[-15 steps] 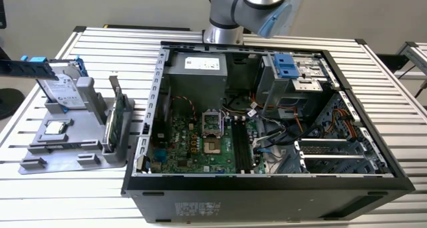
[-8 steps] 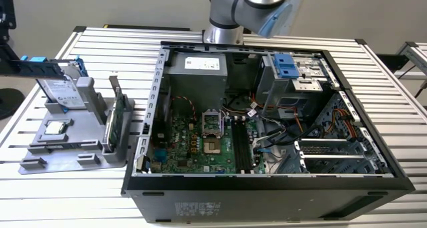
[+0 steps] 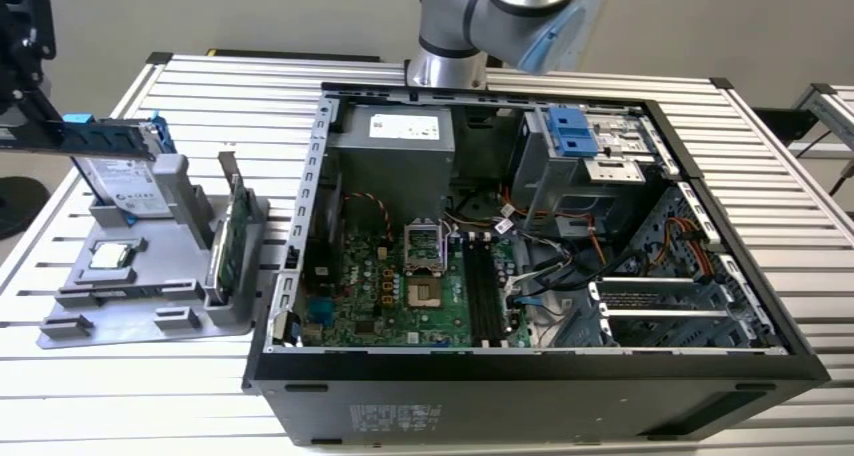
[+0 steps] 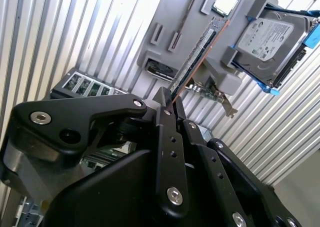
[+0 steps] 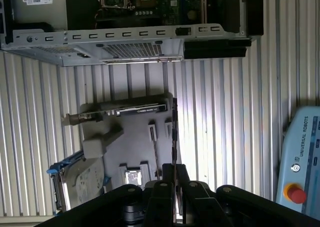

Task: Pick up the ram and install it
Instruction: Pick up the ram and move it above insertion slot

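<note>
Lettering beside a round logo on the pale blue pendant (image 5: pixel 301 154), white printed label (image 4: pixel 265 34) on the hard drive (image 4: pixel 290 49) — its print too small to read, white sticker (image 3: pixel 404 127) on the power supply (image 3: pixel 394 171) — likewise unreadable

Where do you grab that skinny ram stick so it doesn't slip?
By the middle of one long edge, squeezing its two flat faces, coming in from above. The ram is thin and flat, so a pinch sits flush there; its narrow edges give little to press on. The gripper holds it this way.

High exterior; wrist views above holder (image 5: pixel 131 136) (image 4: pixel 175 7)
</note>
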`<act>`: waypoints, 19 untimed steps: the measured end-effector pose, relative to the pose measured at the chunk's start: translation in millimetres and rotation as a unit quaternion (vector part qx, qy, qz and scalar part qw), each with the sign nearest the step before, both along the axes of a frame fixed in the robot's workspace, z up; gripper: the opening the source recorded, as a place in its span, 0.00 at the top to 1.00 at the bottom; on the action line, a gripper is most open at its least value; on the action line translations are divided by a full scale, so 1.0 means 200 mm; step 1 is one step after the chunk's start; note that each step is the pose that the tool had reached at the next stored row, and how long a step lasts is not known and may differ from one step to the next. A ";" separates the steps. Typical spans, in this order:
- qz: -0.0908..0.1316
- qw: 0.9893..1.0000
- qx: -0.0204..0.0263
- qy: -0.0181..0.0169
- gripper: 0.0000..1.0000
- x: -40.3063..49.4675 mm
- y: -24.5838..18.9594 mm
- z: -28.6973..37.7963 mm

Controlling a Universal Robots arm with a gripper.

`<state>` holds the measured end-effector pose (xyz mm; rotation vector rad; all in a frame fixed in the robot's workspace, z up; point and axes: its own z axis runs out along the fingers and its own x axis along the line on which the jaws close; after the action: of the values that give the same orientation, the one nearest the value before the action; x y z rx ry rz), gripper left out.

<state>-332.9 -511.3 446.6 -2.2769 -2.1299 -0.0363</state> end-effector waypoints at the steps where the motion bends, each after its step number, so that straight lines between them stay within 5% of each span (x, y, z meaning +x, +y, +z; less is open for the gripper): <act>1: 0.000 1.000 0.000 0.000 1.00 0.007 0.000 0.000; 19: 0.000 1.000 0.000 0.000 1.00 0.133 0.000 0.000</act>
<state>-306.2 -511.3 446.6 -2.2769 -2.1299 -0.0365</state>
